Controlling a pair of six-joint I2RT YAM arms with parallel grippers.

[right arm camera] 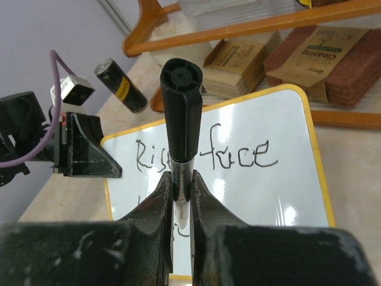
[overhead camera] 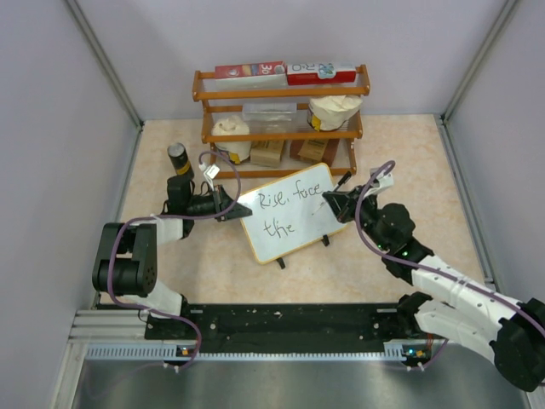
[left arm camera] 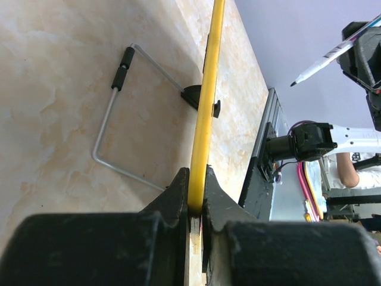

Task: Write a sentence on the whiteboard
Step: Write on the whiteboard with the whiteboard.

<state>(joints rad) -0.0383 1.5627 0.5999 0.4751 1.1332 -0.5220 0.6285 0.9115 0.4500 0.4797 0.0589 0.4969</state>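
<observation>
1. The whiteboard (overhead camera: 298, 232), white with a thin yellowish frame, stands tilted at centre frame.
2. The sentence (overhead camera: 289, 203) so far reads "Rise, face the".
3. My left pincer (left arm camera: 197, 196) clamps the board's edge; my right pincer (right arm camera: 181, 185) grips a black marker (right arm camera: 183, 113).
4. The brown pack (right arm camera: 324, 50), upper right, reads "Cleaning".

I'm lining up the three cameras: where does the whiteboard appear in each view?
Top external: whiteboard at centre, tilted, in front of the shelf.
Left wrist: edge-on, its yellow frame rising from bottom centre.
Right wrist: fills the middle, behind the marker.
Shared landmark: the left gripper clamped on the board's edge.
</observation>
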